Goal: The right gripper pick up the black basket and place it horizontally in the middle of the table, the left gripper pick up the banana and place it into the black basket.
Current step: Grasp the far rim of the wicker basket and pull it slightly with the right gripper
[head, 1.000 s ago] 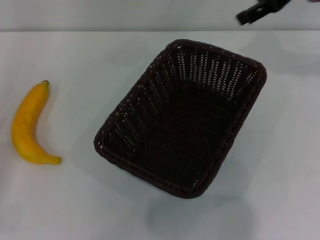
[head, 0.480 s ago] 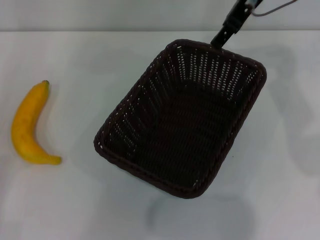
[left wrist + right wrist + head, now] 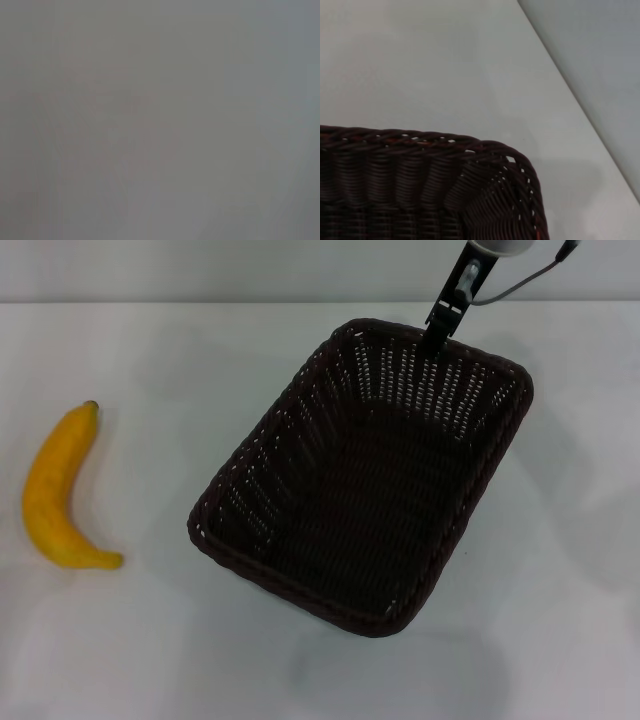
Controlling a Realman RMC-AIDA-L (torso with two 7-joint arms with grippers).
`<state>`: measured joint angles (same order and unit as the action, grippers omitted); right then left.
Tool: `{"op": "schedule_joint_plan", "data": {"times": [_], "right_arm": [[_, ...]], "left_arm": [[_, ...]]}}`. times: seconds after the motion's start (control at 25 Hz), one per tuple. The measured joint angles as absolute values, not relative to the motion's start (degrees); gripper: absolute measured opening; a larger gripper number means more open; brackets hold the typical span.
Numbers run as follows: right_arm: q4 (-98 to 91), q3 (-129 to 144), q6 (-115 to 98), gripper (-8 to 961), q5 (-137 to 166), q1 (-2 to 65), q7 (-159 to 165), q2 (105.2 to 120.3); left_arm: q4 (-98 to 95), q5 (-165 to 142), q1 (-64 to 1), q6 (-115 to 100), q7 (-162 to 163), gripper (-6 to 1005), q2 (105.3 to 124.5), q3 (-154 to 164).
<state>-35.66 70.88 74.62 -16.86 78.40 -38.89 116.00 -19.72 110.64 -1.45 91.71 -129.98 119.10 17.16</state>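
Black basket (image 3: 365,475) sits on the table (image 3: 560,570) at a slant, neither square to the table's edges nor lying crosswise, with its long axis running from the near left to the far right. The right gripper (image 3: 441,325) reaches in from the far right, its silver wrist at the upper edge of the head view and its thin black fingers pointing down at the basket's far short rim, so the basket lies just below and on the near side of the fingers. The fingertips reach the braided rim near the middle of that far side; whether one finger is inside the wall and one outside cannot be told, nor whether they touch the weave or how wide they stand. A grey cable (image 3: 525,275) loops off the wrist to the right. In the right wrist view a corner of the basket (image 3: 470,190) shows close up, with bare table (image 3: 420,65) beyond it. The banana (image 3: 58,490) lies flat on the table, well apart from the basket on the side away from the right gripper, its dark stem tip pointing to the far side. The left wrist view shows only a featureless grey field.
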Motion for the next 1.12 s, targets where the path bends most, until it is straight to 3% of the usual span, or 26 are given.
{"op": "schedule_joint_plan", "data": {"times": [0.92,1.12], "right_arm": [[-28.8,81.9,75.3,695,-23.8,80.6,-37.2,116.19],[-28.4,82.3,73.8,499,-24.2,80.9,-37.1,116.19]], "left_arm": [[-19.0,110.6,-2.8,91.7,-131.2,861,119.0,17.3],[-19.0,110.6,-2.8,91.6,-131.7,861,119.0,17.4]]}}
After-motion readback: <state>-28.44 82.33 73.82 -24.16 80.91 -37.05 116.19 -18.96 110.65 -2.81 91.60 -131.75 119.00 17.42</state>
